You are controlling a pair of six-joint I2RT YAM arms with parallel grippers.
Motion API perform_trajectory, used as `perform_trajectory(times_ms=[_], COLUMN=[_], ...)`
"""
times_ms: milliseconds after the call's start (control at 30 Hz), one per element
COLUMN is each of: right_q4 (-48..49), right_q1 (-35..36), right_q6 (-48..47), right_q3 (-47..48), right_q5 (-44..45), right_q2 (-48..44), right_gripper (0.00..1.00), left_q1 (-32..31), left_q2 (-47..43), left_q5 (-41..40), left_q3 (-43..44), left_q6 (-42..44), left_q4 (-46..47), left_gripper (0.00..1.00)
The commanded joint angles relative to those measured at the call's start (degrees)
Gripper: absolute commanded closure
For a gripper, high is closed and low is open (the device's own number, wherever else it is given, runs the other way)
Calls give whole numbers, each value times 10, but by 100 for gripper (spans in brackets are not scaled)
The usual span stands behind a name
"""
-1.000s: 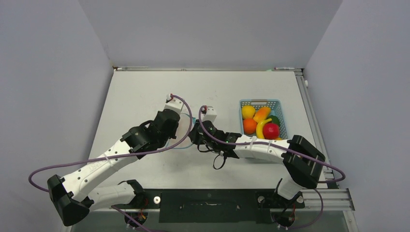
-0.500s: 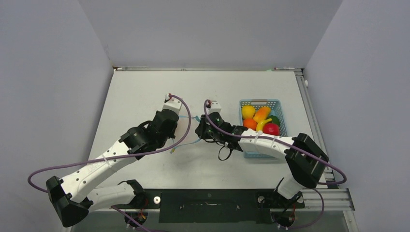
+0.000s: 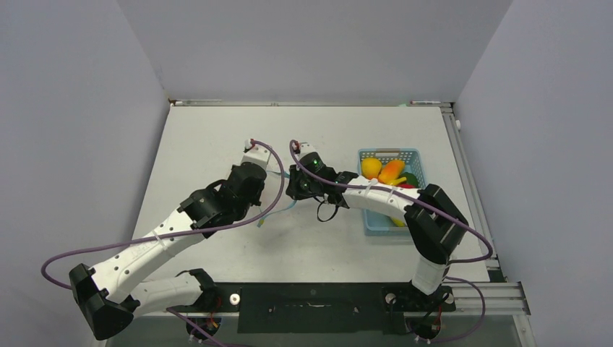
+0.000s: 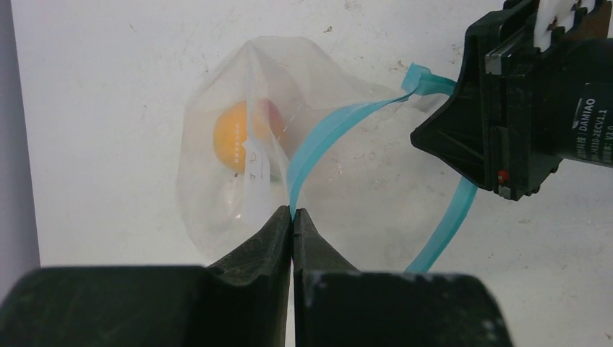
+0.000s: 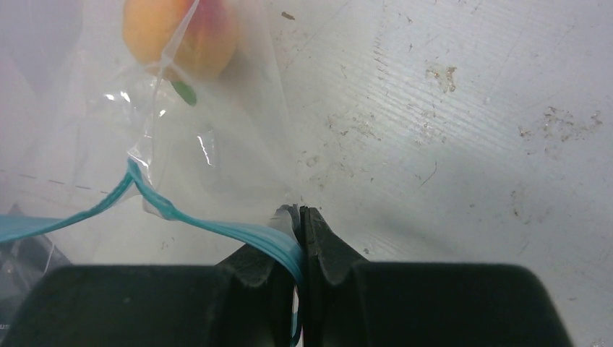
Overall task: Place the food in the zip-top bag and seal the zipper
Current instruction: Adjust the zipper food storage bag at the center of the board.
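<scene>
Though slack, zipper [image 4: 334,129] inside left hand [image 4: 293,214].

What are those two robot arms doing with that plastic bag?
They are working on a clear bag together. The left hand and the right hand each pinch the bag's blue zipper, with it hanging slack between them. One orange fruit sits inside the bag. Other fruits lie in the basket to the right. The zipper does not look fully closed yet.
</scene>
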Motion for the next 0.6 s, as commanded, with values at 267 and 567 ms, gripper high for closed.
perform_trajectory(times_ms=[267,567], right_q4=[-27,-41], right_q1=[-10,-7], right_q6=[-44,-51], right_q3=[55,63], right_q5=[-17,-19], right_q2=[7,-30], right_gripper=[92,76], left_q1=[12,23], left_q2=[-10,-11], left_q5=[-17,-9], left_q3=[5,5], left_q6=[-4,-5], left_q4=[24,27], left_gripper=[100,100])
